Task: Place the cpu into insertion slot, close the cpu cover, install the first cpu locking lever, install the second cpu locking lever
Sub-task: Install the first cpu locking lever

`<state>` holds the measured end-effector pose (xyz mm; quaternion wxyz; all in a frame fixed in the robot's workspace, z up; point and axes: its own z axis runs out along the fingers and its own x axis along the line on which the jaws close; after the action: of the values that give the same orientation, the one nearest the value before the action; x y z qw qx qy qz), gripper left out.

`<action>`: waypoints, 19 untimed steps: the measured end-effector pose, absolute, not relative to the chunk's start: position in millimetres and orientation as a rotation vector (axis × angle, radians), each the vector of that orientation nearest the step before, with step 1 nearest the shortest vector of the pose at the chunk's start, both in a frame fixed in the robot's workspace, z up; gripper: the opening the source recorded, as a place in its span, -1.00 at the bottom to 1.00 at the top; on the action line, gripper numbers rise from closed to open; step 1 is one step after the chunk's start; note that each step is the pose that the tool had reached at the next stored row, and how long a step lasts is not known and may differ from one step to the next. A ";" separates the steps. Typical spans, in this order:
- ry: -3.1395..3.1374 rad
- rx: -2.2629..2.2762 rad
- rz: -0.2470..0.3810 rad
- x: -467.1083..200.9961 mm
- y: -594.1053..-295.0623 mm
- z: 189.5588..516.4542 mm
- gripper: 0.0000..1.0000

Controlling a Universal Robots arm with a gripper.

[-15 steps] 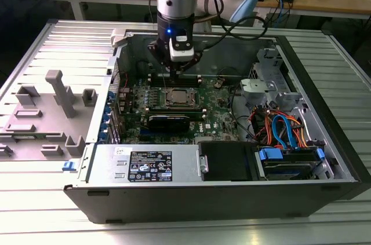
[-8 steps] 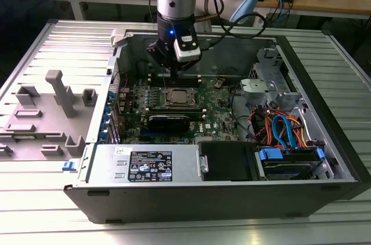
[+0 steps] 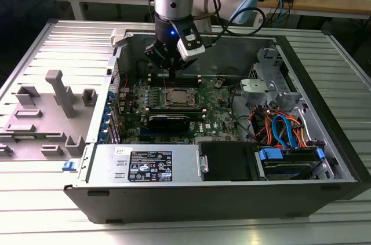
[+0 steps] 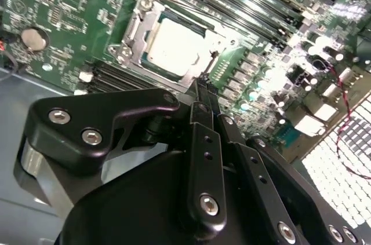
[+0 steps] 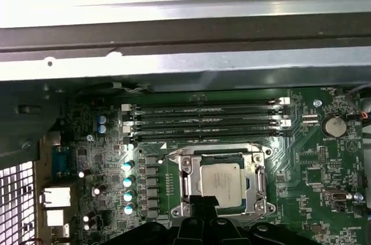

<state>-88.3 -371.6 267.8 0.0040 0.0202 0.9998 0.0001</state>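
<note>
The gripper [image 4: 206, 86] hangs inside the open computer case [image 3: 324, 158], its fingers pinched together with nothing that I can see between them. Just past its tips lies the chip [image 4: 174, 42], seated in the socket [image 5: 196, 178], with the metal cover [image 4: 134, 28] lying flat around it. The memory slots [image 5: 203, 119] run beyond.

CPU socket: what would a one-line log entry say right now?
cpu: seated | cpu cover: closed over it | gripper: shut, by cover's edge
</note>
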 end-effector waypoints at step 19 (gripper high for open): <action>3.132 -0.088 0.004 -124.1 -370.9 266.1 -0.79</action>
<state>-124.1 -370.9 266.1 0.0040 -0.0282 0.9996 0.0012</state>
